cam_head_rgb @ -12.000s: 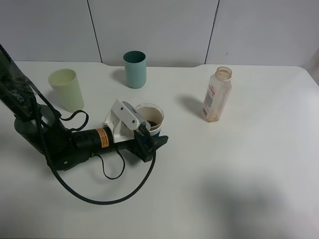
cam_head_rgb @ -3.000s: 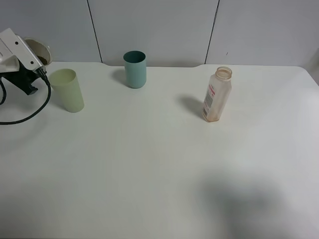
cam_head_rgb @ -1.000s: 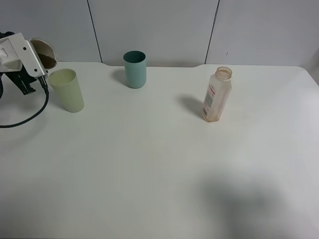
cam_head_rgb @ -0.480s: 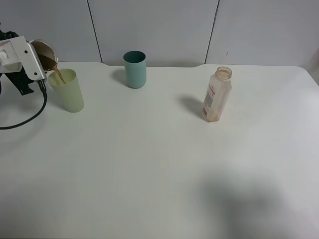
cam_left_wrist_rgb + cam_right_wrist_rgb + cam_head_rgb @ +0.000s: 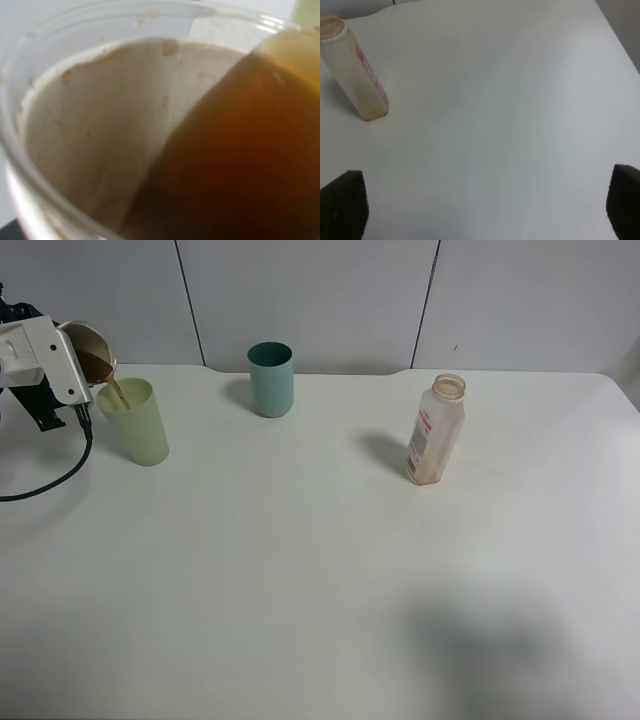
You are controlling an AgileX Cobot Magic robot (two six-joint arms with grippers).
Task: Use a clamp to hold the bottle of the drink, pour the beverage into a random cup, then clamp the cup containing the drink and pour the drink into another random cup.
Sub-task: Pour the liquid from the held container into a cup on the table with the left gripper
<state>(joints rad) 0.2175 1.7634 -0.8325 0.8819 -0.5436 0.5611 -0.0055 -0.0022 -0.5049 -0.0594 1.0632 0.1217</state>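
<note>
My left claw point(image 5: 84, 352) is white-cased. Its cup point(image 5: 95, 130) is tan inside, and the beverage point(image 5: 240, 150) is amber-brown. Left of the teal tumbler point(image 5: 271, 380) is a pale yellow-green tumbler point(image 5: 138, 430); right of it, the clear bottle point(image 5: 436, 435) has a pink-and-white label.

worktop point(image 5: 330, 580): white and flat
yellow-green tumbler point(image 5: 137, 430): stands up near the left edge
teal tumbler point(image 5: 271, 382): stands up at the back
bottle point(image 5: 434, 435): stands up on the right
</note>
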